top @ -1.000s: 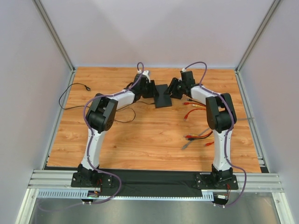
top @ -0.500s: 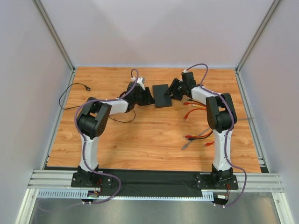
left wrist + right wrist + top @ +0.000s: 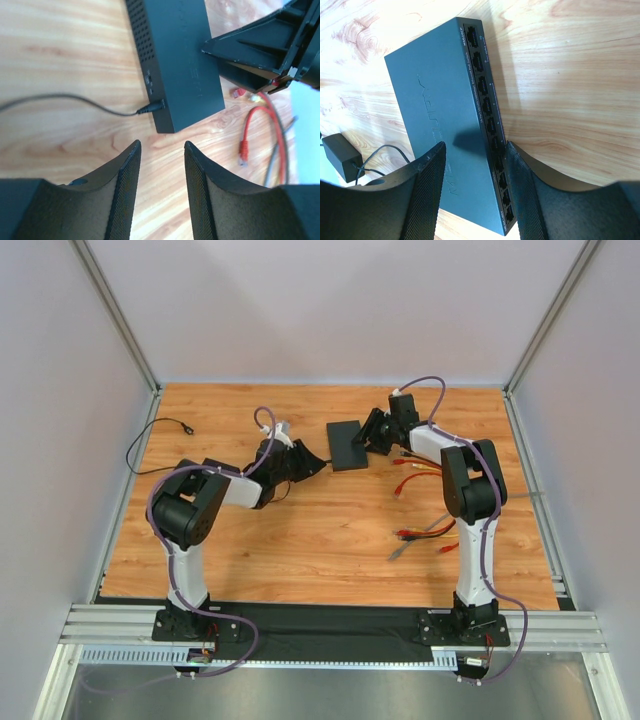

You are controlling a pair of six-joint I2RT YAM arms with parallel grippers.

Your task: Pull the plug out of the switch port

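Observation:
The switch (image 3: 347, 444) is a flat black box lying at the back middle of the table. In the left wrist view, a small black plug (image 3: 152, 106) on a thin black cable sits in the switch's (image 3: 175, 60) narrow side. My left gripper (image 3: 162, 150) is open and empty, a short way back from the plug; it is at the switch's near left in the top view (image 3: 316, 462). My right gripper (image 3: 474, 160) is open and straddles the switch's (image 3: 440, 115) socket edge. One finger is over the top face, the other beside the row of sockets (image 3: 490, 125).
Red cables (image 3: 420, 475) and a grey one (image 3: 425, 532) lie on the right of the table, with more near the right arm. A black power adapter (image 3: 340, 155) lies to the left of the switch. A thin black cable (image 3: 150, 445) loops at the far left.
My left arm has drawn back to the near left, away from the switch, with its gripper empty. The switch and my right arm have stayed put.

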